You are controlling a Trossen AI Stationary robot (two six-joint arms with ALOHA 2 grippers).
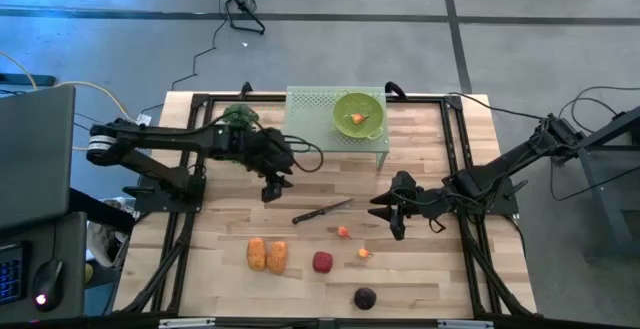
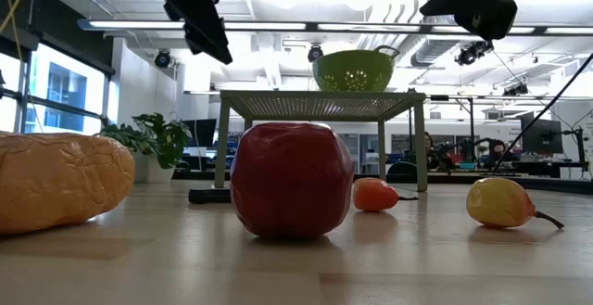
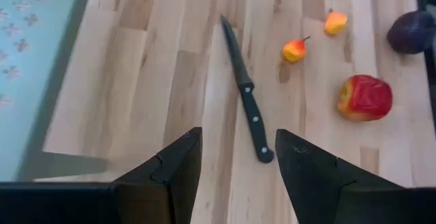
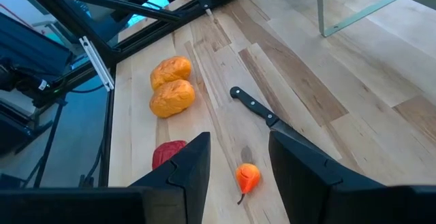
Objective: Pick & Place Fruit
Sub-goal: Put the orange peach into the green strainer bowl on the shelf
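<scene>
Fruit lies on the wooden table's near half: two orange oblong pieces [image 1: 267, 255], a red apple-like one [image 1: 322, 261], a dark purple round one [image 1: 365, 298] and two tiny orange-red ones [image 1: 344, 232] [image 1: 364, 254]. Another small orange piece [image 1: 357, 119] sits in the green bowl [image 1: 358, 112]. My left gripper [image 1: 275, 185] hovers open above the table, left of the knife [image 3: 245, 98]. My right gripper [image 1: 392, 215] hovers open right of the knife, with a tiny orange-red fruit [image 4: 248, 177] showing between its fingers, below them. Neither touches anything.
The green bowl stands on a pale green perforated stand [image 1: 310, 104] at the table's far edge. A leafy green bunch [image 1: 240, 117] lies left of the stand. The slim dark knife [image 1: 322, 211] lies mid-table between the grippers. Black frame rails [image 1: 190, 219] run along the table's sides.
</scene>
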